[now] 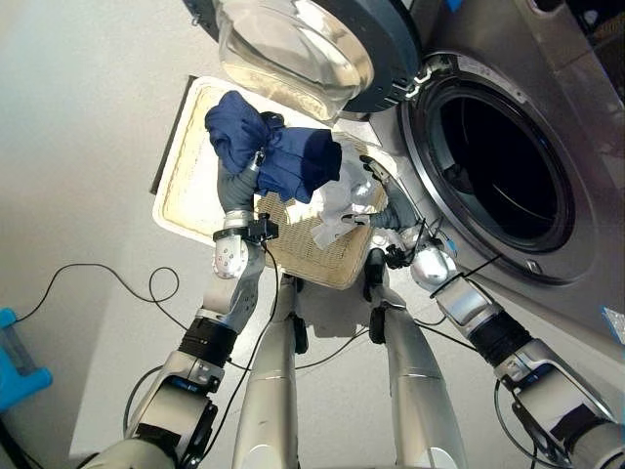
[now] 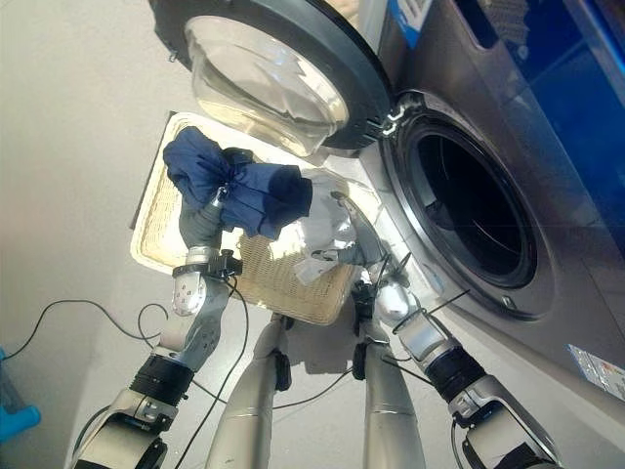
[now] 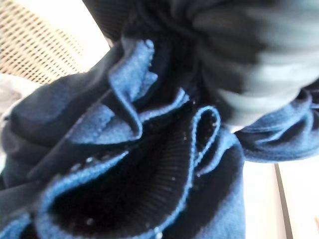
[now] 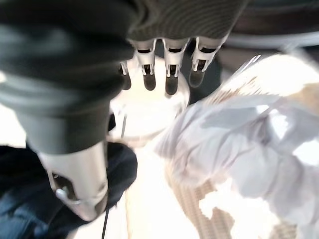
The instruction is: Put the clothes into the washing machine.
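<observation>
A navy garment (image 1: 293, 161) hangs bunched above the wicker laundry basket (image 1: 195, 191), lifted off it. My left hand (image 1: 254, 164) is shut on the garment, whose folds wrap round the fingers and fill the left wrist view (image 3: 124, 164). A crumpled white cloth (image 1: 337, 207) lies at the basket's end nearest the machine. My right hand (image 1: 379, 191) hovers beside this cloth with its fingers (image 4: 169, 62) relaxed and holding nothing; the white cloth (image 4: 249, 149) lies past them. The washing machine's round drum opening (image 1: 498, 166) gapes dark on the right.
The machine's glass door (image 1: 312, 49) swings wide open over the far end of the basket, close above the lifted garment. The basket stands on a pale floor right in front of the machine. A blue object (image 1: 15, 366) sits on the floor at far left.
</observation>
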